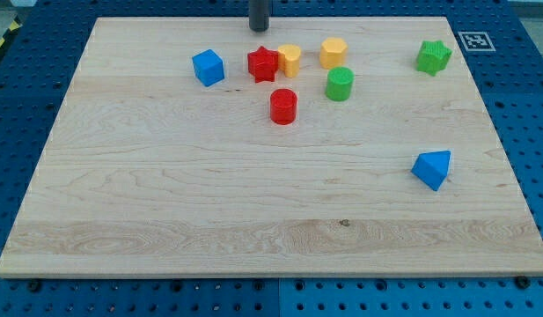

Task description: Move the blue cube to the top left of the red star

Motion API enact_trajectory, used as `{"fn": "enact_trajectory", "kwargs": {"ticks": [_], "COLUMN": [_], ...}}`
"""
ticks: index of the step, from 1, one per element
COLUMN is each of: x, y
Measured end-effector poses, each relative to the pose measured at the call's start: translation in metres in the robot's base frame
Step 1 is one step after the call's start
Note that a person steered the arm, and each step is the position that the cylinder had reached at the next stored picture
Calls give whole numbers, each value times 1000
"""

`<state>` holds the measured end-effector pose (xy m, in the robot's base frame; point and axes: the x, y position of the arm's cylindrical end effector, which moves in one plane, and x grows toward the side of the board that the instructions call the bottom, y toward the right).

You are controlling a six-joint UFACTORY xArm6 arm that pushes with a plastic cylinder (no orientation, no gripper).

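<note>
Sitting left of red star [263, 64], blue cube [208, 67]

The rod [259, 14] is cut off by the view's top edge, so only its lower stretch shows. The red star [263, 63] covers the left side of the yellow block [290, 59], which is heart-shaped. The marker tag [473, 40] is too small to read.

single high view, angled down, whole wooden board [253, 202] framed
</note>
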<state>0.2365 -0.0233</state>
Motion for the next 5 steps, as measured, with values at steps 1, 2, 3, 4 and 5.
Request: {"fn": "enact_trajectory", "kwargs": {"ticks": [1,2,3,4,5], "x": [91,65,4,-4,28], "y": [36,35,-12,-80,-128]}}
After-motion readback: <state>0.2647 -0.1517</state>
